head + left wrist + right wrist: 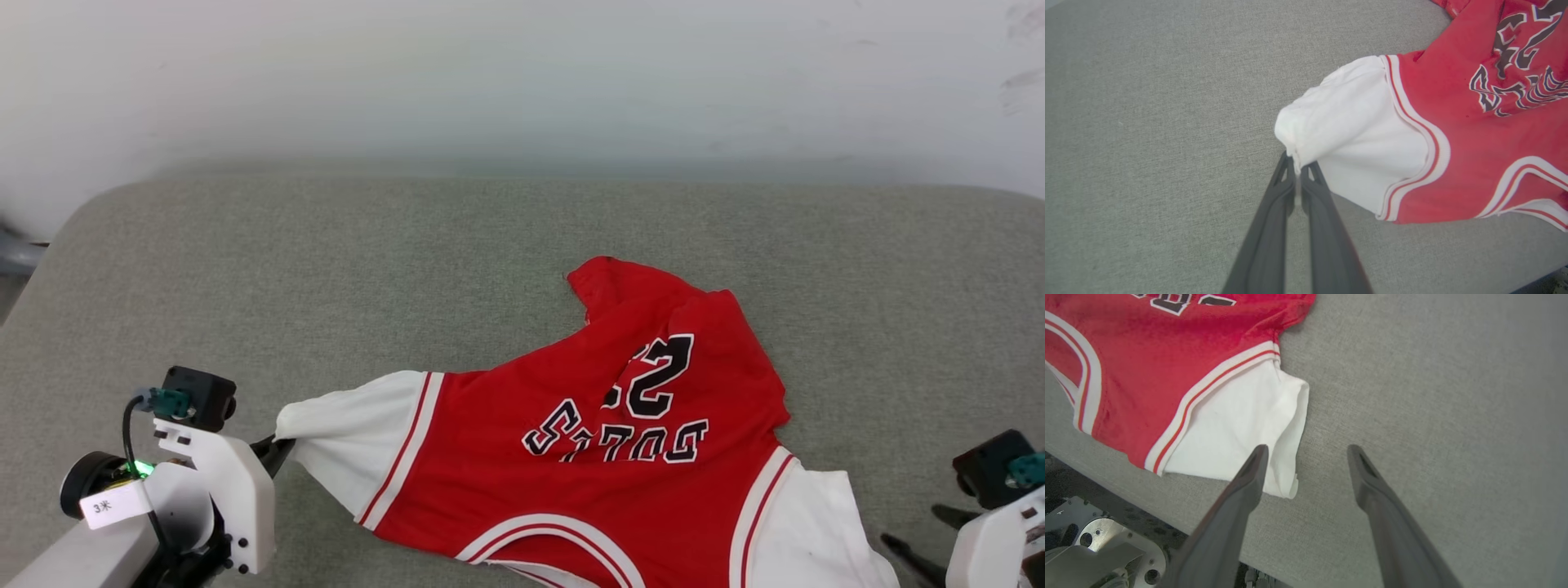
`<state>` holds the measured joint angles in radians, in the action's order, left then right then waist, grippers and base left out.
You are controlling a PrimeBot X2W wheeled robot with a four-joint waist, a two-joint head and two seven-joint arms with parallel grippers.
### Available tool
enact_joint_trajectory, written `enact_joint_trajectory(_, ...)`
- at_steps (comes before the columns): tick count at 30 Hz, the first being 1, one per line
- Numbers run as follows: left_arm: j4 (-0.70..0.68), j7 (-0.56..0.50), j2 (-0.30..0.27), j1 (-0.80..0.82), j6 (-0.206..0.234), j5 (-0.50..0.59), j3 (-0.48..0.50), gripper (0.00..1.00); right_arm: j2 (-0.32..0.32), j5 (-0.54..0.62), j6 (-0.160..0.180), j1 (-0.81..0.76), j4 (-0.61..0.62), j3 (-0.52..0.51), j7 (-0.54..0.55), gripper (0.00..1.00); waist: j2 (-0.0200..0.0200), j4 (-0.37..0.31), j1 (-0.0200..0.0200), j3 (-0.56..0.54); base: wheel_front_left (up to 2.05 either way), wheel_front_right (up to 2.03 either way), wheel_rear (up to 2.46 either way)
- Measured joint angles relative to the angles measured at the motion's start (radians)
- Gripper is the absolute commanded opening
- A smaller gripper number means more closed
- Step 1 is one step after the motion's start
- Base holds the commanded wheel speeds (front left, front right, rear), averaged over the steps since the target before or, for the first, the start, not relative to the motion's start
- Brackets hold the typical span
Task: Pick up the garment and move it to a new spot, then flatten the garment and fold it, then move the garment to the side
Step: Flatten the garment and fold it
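Note:
The garment (653,457) lies crumpled on the grey cushion, its printed side up with black lettering and number, neck toward me. My left gripper (1297,163) is shut on the cuff of its white sleeve (1347,134) at the lower left of the head view, where that gripper (282,445) meets the cloth. My right gripper (1308,451) stands open just above the cushion, one finger over the edge of the other white sleeve (1241,428), nothing between the fingers. The same gripper (922,547) appears at the lower right in the head view.
The grey cushion (408,269) spreads wide to the left and behind the garment, ending at a pale wall (522,82). Its front edge runs close below the garment (1167,514), with the robot's base (1098,547) beneath it.

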<state>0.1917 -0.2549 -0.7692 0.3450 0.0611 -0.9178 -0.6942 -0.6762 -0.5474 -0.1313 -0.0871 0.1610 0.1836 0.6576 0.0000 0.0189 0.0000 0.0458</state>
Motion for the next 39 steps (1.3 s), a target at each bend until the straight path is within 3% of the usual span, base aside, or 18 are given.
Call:
enact_joint_trajectory(10,-0.061,-0.003,0.002,0.002,0.023,0.026,-0.011,0.0,-0.031,-0.017,0.0,0.067,-0.12,0.113,0.08,1.0,0.0,0.035,0.0,0.05,0.0,0.0,0.0)
enact_joint_trajectory(24,-0.06,0.009,0.021,0.032,0.02,0.04,-0.014,0.0,-0.037,-0.046,0.002,0.16,-0.337,0.325,-0.05,1.0,0.0,0.063,-0.0001,0.111,0.0,0.0,0.0)
enact_joint_trajectory(25,-0.053,0.016,0.022,0.03,0.019,0.031,-0.013,0.0,-0.039,-0.072,0.003,0.175,-0.357,0.354,-0.104,0.0,0.0,0.058,-0.0001,0.103,0.0,0.0,0.0)
enact_joint_trajectory(32,-0.08,0.065,0.02,-0.006,0.021,0.003,0.009,0.0,-0.022,-0.127,0.0,0.192,-0.364,0.367,-0.225,0.0,0.0,0.04,0.0,0.052,0.0,0.0,0.0)
enact_joint_trajectory(39,-0.183,0.114,0.002,-0.021,0.023,-0.027,0.059,0.0,-0.012,-0.179,0.0,0.199,-0.286,0.24,-0.325,0.0,0.0,0.025,0.0,-0.016,0.0,0.0,0.0)
